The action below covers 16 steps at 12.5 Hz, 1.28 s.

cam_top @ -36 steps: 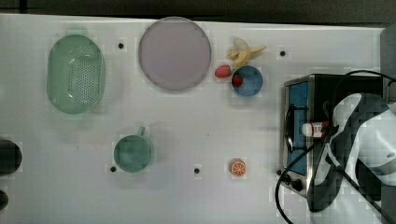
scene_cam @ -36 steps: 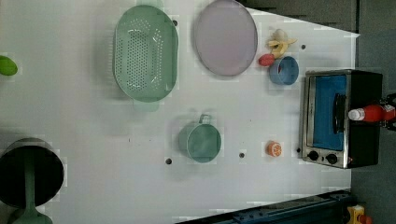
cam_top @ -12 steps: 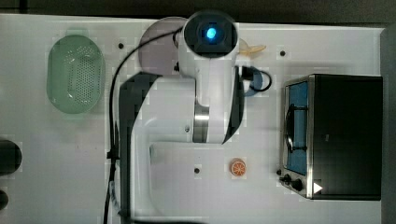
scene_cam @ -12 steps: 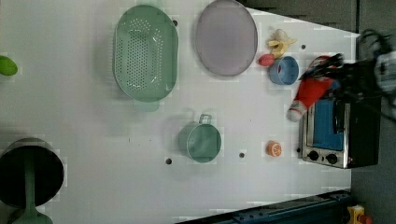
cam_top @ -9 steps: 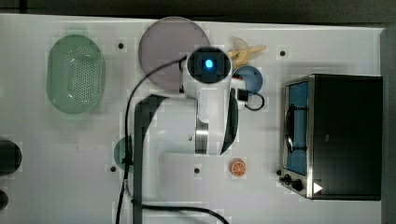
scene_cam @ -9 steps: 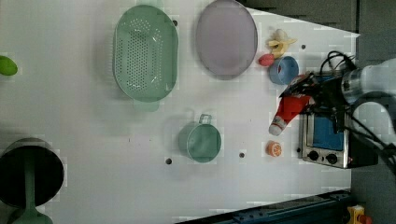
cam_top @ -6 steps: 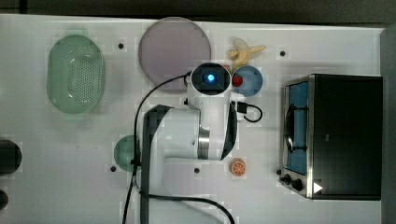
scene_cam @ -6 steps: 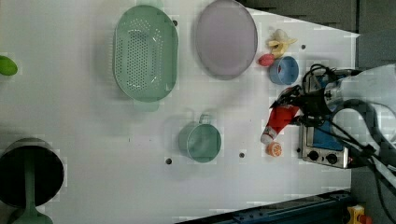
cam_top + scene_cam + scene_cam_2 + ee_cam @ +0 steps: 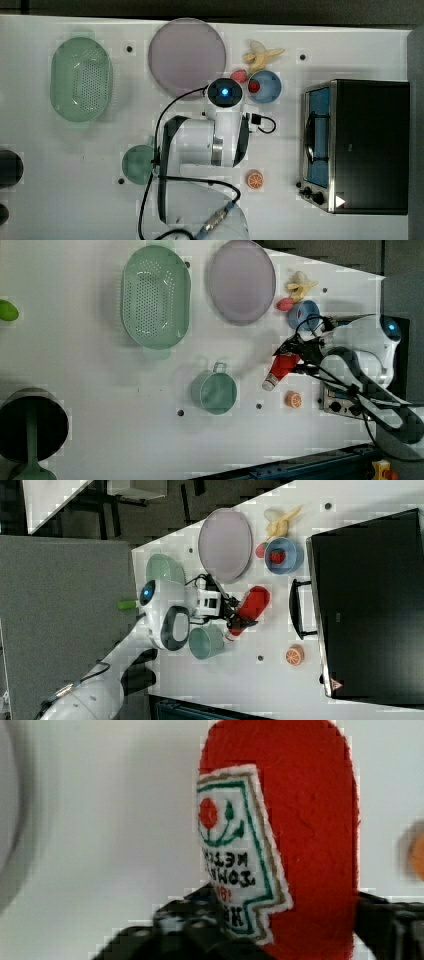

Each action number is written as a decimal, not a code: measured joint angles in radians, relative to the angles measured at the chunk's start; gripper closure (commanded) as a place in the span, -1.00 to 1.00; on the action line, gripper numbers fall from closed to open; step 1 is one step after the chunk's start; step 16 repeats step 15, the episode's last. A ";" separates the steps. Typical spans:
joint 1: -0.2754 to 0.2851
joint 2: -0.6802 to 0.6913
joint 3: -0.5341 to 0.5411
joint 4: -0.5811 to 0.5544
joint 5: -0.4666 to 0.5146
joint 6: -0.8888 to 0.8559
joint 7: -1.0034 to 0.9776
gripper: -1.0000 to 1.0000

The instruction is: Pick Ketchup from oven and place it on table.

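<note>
Slim red felt ketchup bottle (image 9: 281, 368) with white cap between black gripper (image 9: 299, 356) fingers, over white holed table (image 9: 90, 385), between green mug (image 9: 214, 392) and silver toaster oven (image 9: 357, 146). Whether fingers grip or release: cannot tell. Low position suits set-down.

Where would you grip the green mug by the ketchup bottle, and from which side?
Probably the green mug is best taken by its rim wall from straight above, one finger inside and one outside. It stands upright with its mouth open. Its small handle, pointing toward the purple plate, looks too slight for a secure pinch.
</note>
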 measured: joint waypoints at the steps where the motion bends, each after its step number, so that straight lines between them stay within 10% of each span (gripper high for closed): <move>1: 0.007 0.017 -0.009 -0.018 0.000 0.022 0.001 -1.00; 8: 0.010 -0.217 -0.001 -0.010 -0.014 -0.128 0.005 -1.00; 16: 0.014 -0.563 -0.002 0.431 -0.034 -0.554 0.006 -1.00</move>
